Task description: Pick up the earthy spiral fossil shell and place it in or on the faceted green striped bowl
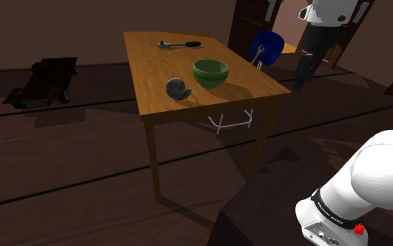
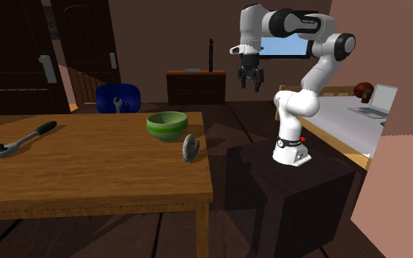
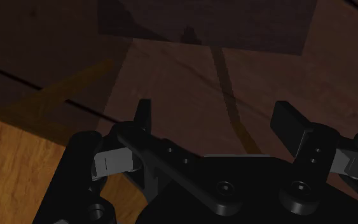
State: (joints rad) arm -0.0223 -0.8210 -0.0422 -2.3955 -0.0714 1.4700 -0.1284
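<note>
A dark grey spiral shell [image 1: 177, 89] [image 2: 190, 147] stands on edge on the wooden table [image 1: 153, 77] [image 2: 87, 176], near the edge that faces the arm. Just behind it sits the green faceted bowl [image 1: 210, 72] [image 2: 167, 124], upright and with nothing in it. My black gripper [image 1: 301, 85] [image 2: 250, 86] [image 3: 217, 121] hangs high in the air off the table, between table and stand, pointing down at the dark floor. Its fingers [image 3: 144, 114] stand well apart and hold nothing. A table corner [image 3: 12, 165] shows beside the hand.
A ratchet wrench [image 1: 179, 44] [image 2: 21, 139] lies at the table's far end. A blue chair [image 1: 268, 45] [image 2: 118, 97] stands beyond the table. A dark object [image 1: 45, 82] lies on the floor. A sideboard [image 2: 196, 86] lines the back wall; a laptop [image 2: 377, 102] rests behind the stand [image 2: 293, 183].
</note>
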